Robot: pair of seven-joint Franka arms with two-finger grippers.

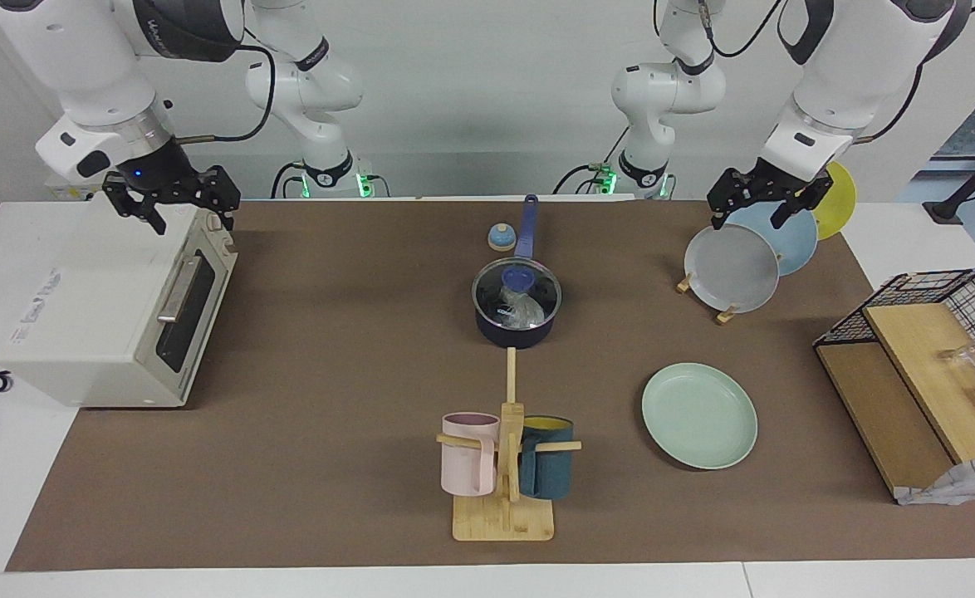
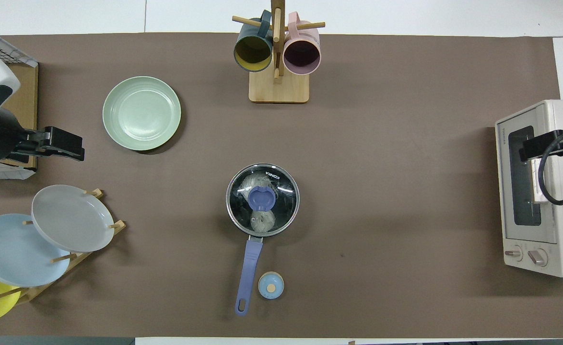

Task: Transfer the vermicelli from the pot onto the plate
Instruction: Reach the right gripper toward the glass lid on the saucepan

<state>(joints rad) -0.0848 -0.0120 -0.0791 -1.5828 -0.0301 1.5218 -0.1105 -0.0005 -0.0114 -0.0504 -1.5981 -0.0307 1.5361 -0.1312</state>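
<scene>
Nothing of the transfer has begun, by the look of it: the small dark navy saucepan pot point(image 1: 515, 320) with its long blue handle sits mid-table, the round glass lid with a blue knob point(image 1: 516, 291) on top of it, and the whitish translucent tangle of vermicelli point(image 1: 525, 311) shows through the glass, inside the pot. The round pale mint-green plate point(image 1: 699, 415) lies bare, farther from the robots than the pot and toward the left arm's end of the table, well apart from it. The step in hand is therefore the approach, and the next move probably calls for one gripper to lift the lid by its knob and set it aside before the noodles can be reached. The left gripper point(image 1: 760, 199) hangs with jaws wide apart and empty over the wooden rack of grey, light blue and yellow plates point(image 1: 732, 267). The right gripper point(image 1: 173, 201) hangs likewise spread and empty over the white toaster oven point(image 1: 97, 324), touching nothing.
</scene>
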